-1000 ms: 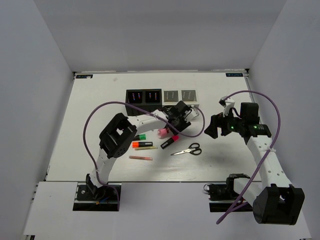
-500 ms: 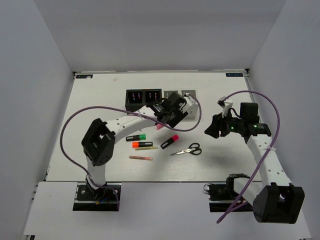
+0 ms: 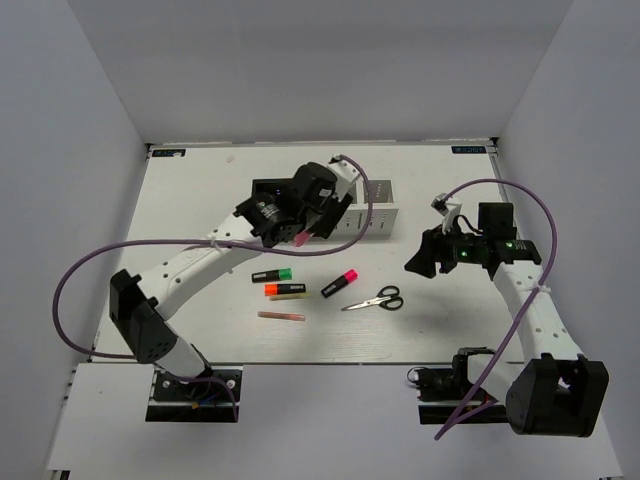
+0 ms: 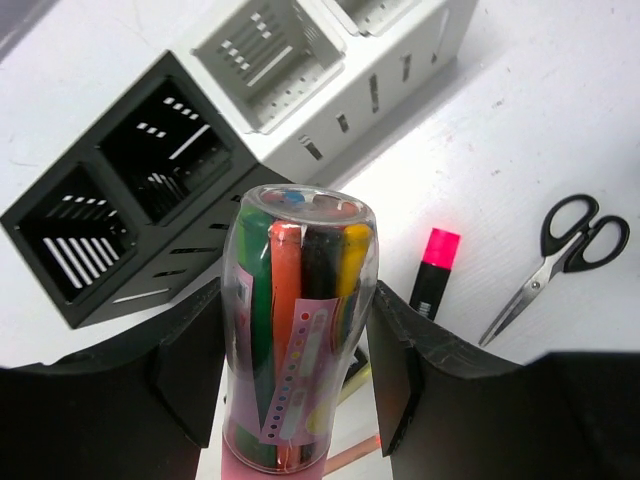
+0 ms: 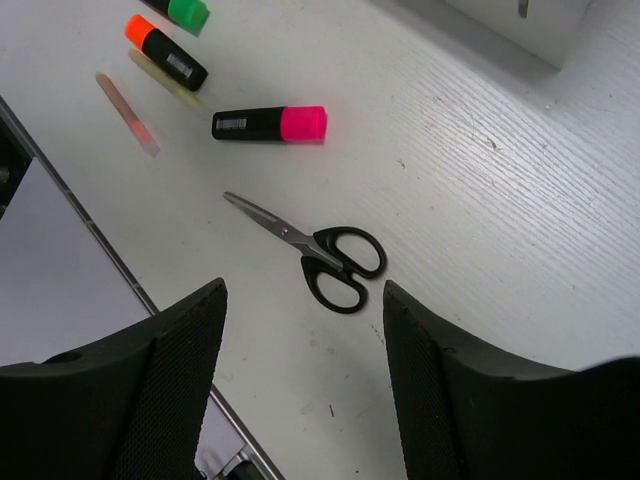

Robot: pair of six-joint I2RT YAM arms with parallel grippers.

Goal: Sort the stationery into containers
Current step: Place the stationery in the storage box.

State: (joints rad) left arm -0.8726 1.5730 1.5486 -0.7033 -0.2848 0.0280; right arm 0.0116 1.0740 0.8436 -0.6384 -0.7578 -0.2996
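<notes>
Moved: left hand [image 4: 293, 335], pinching pink tube [image 4: 295, 290], now upper centre by black boxes [image 4: 150, 287]
Right hand [image 3: 418, 258]: spread, centre right
Scissors [image 5: 305, 240]: flat on worktop [image 5: 480, 200]

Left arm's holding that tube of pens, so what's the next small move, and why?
Probably ease the left tool forward until the tube of pens is over an opening of the black container. The tube is clamped, but the wrist view shows its end short of both openings.
</notes>
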